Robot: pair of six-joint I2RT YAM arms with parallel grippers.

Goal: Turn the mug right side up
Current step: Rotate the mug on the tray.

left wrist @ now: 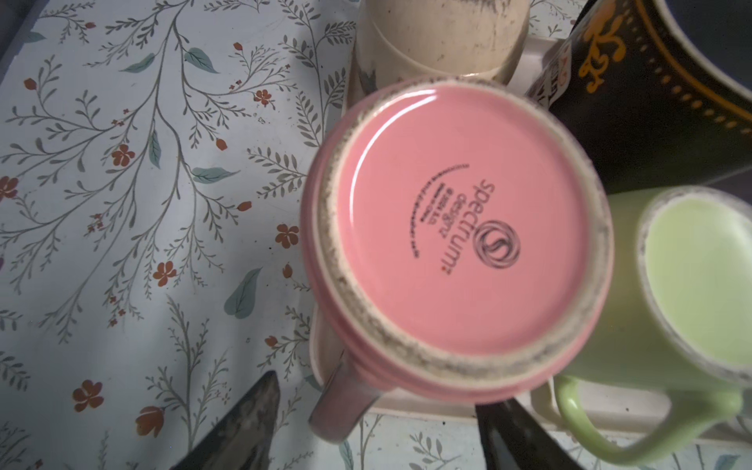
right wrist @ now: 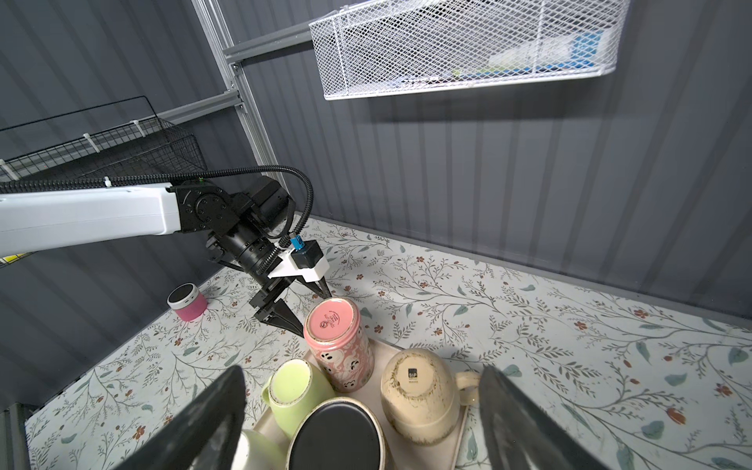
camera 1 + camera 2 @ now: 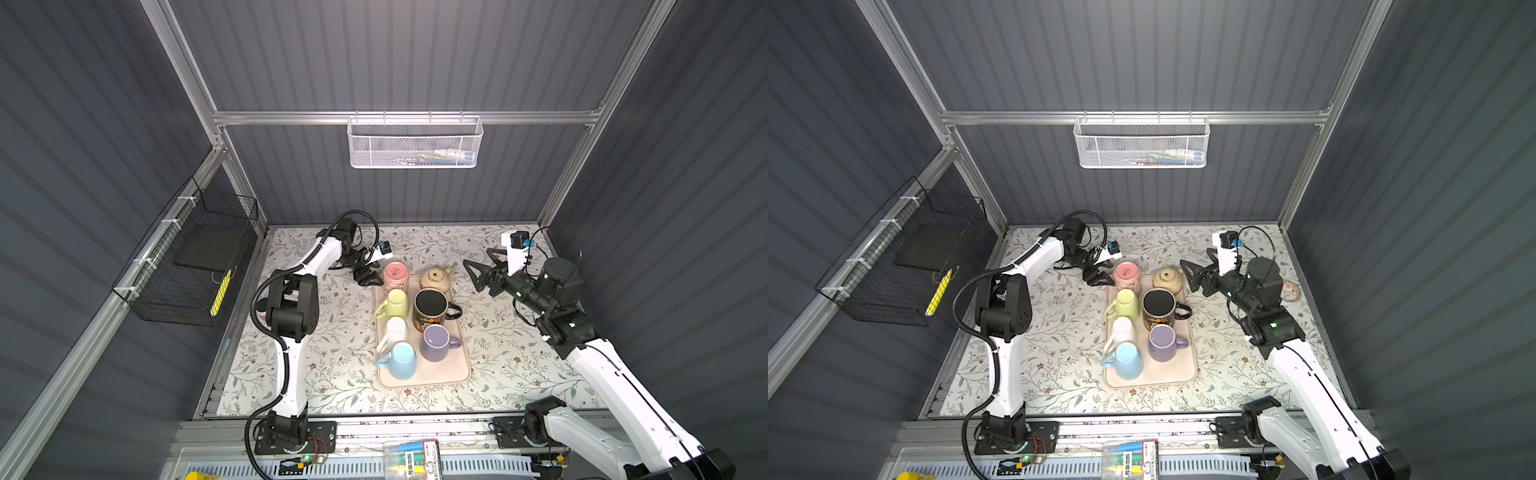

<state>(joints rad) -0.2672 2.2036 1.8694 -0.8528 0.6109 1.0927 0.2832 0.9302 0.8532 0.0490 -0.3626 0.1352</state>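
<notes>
A pink mug (image 3: 395,274) (image 2: 337,342) stands upside down, base up, at the far left corner of a beige tray (image 3: 464,368). My left gripper (image 3: 370,279) (image 2: 307,309) is open just left of it, touching nothing. In the left wrist view the mug's base (image 1: 460,232) fills the middle, and its handle (image 1: 337,407) sits between the spread jaws of that gripper (image 1: 382,411). My right gripper (image 3: 476,255) (image 2: 362,372) hangs open and empty to the right of the tray, beside a cream mug (image 3: 435,280).
The tray also holds upside-down green (image 3: 395,303), black (image 3: 432,309), white (image 3: 395,328), blue (image 3: 401,359) and purple (image 3: 436,343) mugs, packed close. A small pink-and-white cup (image 2: 188,303) stands on the table at far left. Wire baskets hang on the back and left walls.
</notes>
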